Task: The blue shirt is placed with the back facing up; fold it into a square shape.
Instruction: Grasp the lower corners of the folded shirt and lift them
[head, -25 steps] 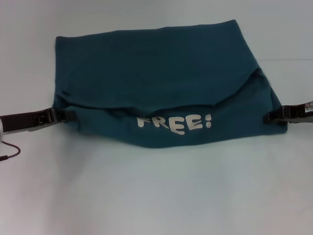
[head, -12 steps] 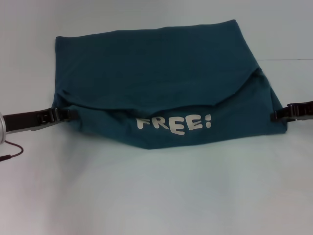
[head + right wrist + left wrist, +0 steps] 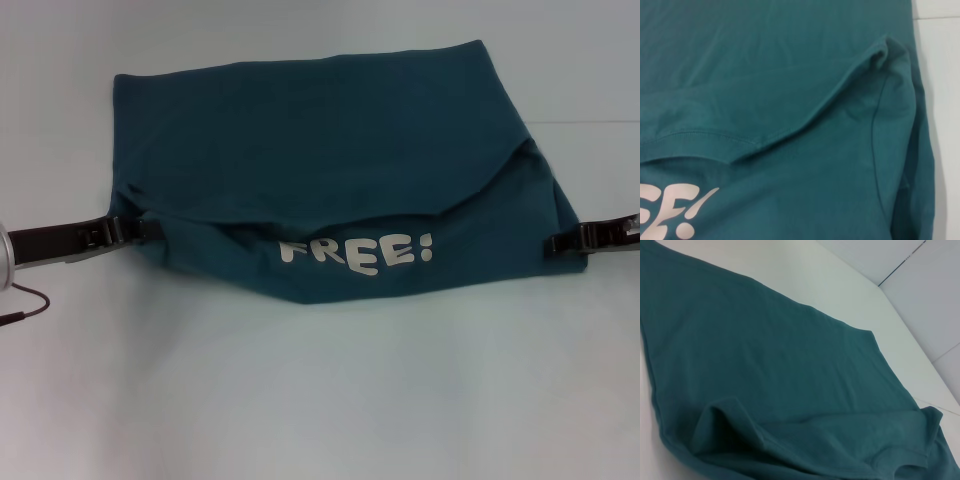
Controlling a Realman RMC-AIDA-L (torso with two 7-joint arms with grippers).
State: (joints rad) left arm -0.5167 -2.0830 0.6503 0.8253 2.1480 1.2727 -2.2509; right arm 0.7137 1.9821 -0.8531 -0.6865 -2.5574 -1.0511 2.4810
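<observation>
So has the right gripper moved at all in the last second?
Yes. The right gripper pulled outward from the blue shirt half a second ago, then came back in to its right edge, ending slightly farther out than a second ago.

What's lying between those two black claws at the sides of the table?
Only the blue shirt, partly folded, with white FREE! lettering showing. The head view shows it spanning from the left gripper to the right gripper.

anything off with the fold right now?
Yes. The blue shirt is folded unevenly: the upper layer's hem sags in a curve, leaving the white FREE! print exposed, so no square yet. The left gripper and right gripper sit at its side edges.
</observation>
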